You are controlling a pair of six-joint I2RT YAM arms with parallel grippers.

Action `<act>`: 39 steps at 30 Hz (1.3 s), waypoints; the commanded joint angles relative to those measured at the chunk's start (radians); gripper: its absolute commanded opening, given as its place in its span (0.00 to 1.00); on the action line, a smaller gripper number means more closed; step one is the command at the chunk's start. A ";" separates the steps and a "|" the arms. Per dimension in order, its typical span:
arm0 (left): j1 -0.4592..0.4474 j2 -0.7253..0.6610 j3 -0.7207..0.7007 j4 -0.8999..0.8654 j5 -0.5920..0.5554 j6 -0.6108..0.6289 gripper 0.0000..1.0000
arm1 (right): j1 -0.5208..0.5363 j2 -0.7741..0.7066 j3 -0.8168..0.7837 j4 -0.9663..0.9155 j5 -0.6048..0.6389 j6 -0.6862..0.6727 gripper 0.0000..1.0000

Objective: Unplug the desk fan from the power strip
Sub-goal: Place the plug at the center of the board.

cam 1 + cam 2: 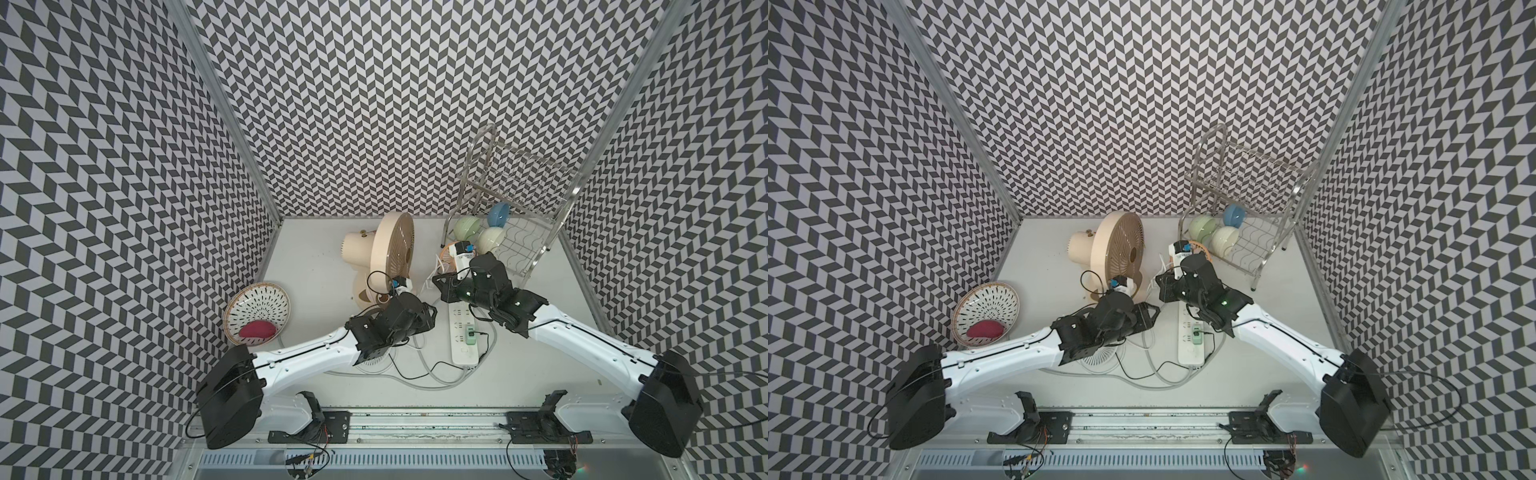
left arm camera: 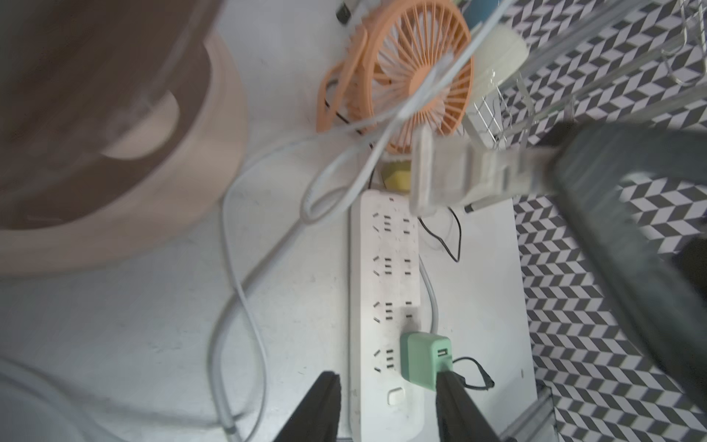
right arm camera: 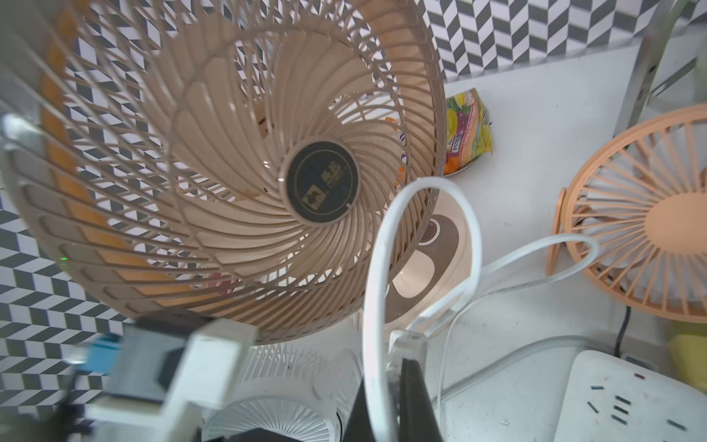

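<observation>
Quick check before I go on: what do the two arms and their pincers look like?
Left arm and right arm match: white links, black wrist housings, bulky black bases, thin black cable along each. Left pincer and right pincer have black tapered fingers.

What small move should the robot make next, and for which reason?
Probably lower the right tool and let go of the white cord beside the power strip. The tool is shut on that cord, and in the sockets that show, only the green adapter is plugged in.
</observation>
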 commanded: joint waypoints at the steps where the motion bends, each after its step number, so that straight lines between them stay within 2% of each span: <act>1: 0.039 -0.067 -0.033 -0.094 -0.176 0.013 0.48 | 0.009 0.018 -0.055 0.134 -0.106 0.073 0.03; 8: 0.072 -0.109 -0.071 -0.070 -0.157 0.040 0.49 | 0.021 0.086 -0.174 0.249 -0.154 0.149 0.04; 18: 0.072 -0.058 -0.094 -0.003 -0.078 0.032 0.49 | 0.030 0.331 -0.108 0.373 -0.259 0.110 0.13; 20: 0.071 -0.056 -0.093 0.000 -0.076 0.037 0.49 | 0.030 0.362 -0.085 0.353 -0.246 0.085 0.19; 21: 0.072 -0.055 -0.093 0.003 -0.074 0.041 0.49 | 0.029 0.373 -0.074 0.338 -0.233 0.070 0.26; 22: 0.071 -0.054 -0.092 0.008 -0.070 0.046 0.49 | 0.028 0.378 -0.062 0.314 -0.215 0.055 0.37; 24: 0.073 -0.050 -0.092 0.014 -0.056 0.050 0.50 | 0.024 0.378 -0.038 0.253 -0.175 0.023 0.54; 27: 0.073 -0.044 -0.091 0.030 -0.025 0.063 0.52 | 0.023 0.315 -0.015 0.150 -0.091 -0.026 0.69; 31: 0.072 -0.037 -0.086 0.060 0.011 0.081 0.54 | 0.023 0.172 0.006 -0.013 0.015 -0.089 0.79; 34: 0.067 -0.034 -0.073 0.082 0.031 0.105 0.56 | 0.023 0.071 0.010 -0.151 0.094 -0.122 0.84; 39: 0.025 -0.011 -0.036 0.096 0.031 0.138 0.59 | 0.023 -0.095 -0.007 -0.372 0.175 -0.112 0.85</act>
